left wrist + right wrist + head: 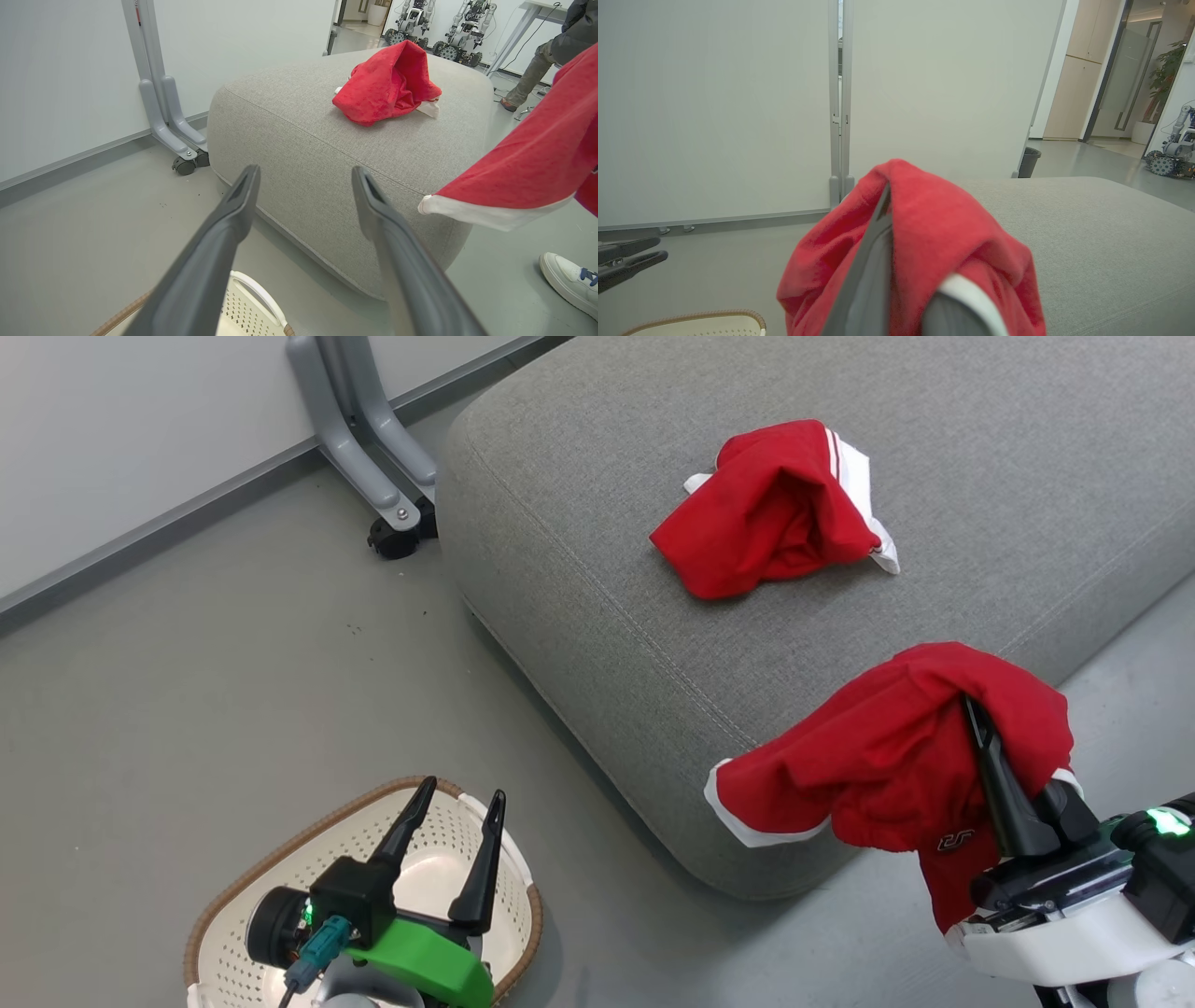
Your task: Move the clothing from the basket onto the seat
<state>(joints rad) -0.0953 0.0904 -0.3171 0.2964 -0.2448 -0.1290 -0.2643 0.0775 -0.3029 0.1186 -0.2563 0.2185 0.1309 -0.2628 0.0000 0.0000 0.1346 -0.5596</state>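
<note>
While our right gripper is pinching the white-hemmed garment, fingers together with the cloth draped over them, we are judging that the step in hand is carrying it over the seat. The garment is hanging above the cushion's near corner, with its lower part trailing off the edge toward the floor. To do this well, we are advising a carry further inward before any release, so that the hanging hem lands on the fabric rather than sliding off. A spot beside the striped garment, which is lying near the cushion's middle, looks good. Our left gripper is hovering over the basket, fingers spread wide and holding nothing.

From the left wrist, we are seeing a person's shoe on the floor just beside the seat, and wheeled robots far behind it. From the right wrist, we are seeing how deeply the red cloth is wrapping the fingers.
</note>
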